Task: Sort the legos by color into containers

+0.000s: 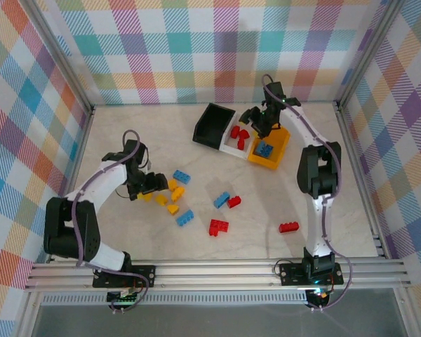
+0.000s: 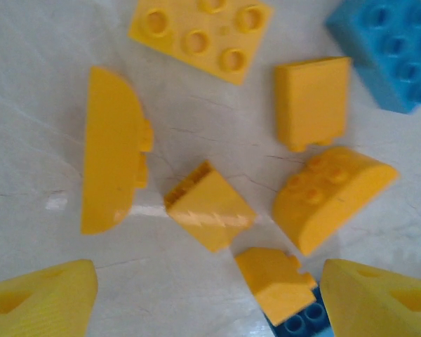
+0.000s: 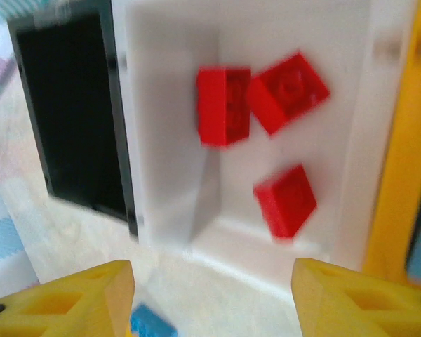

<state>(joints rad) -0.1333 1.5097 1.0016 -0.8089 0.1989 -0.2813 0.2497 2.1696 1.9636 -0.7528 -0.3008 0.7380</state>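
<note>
The black bin [image 1: 212, 125], white bin [image 1: 233, 145] and orange-yellow bin [image 1: 277, 160] stand joined at the back. Three red legos [image 3: 224, 105] lie in the white bin [image 3: 161, 140], and two blue legos lie in the orange-yellow one. My right gripper [image 1: 256, 123] [image 3: 214, 298] hangs open and empty over the white bin. My left gripper [image 1: 151, 184] [image 2: 210, 302] is open, low over several yellow legos [image 2: 210, 209]. A small yellow lego [image 2: 274, 283] beside a blue one [image 2: 300, 321] lies just inside its right finger [image 2: 379, 298].
Loose on the table are blue legos [image 1: 182, 176] [image 1: 221, 200] [image 1: 184, 217] and red legos [image 1: 234, 202] [image 1: 218, 227] [image 1: 289, 226]. A blurred blue piece [image 3: 151, 324] shows beside the right gripper's left finger. Plaid walls close in three sides.
</note>
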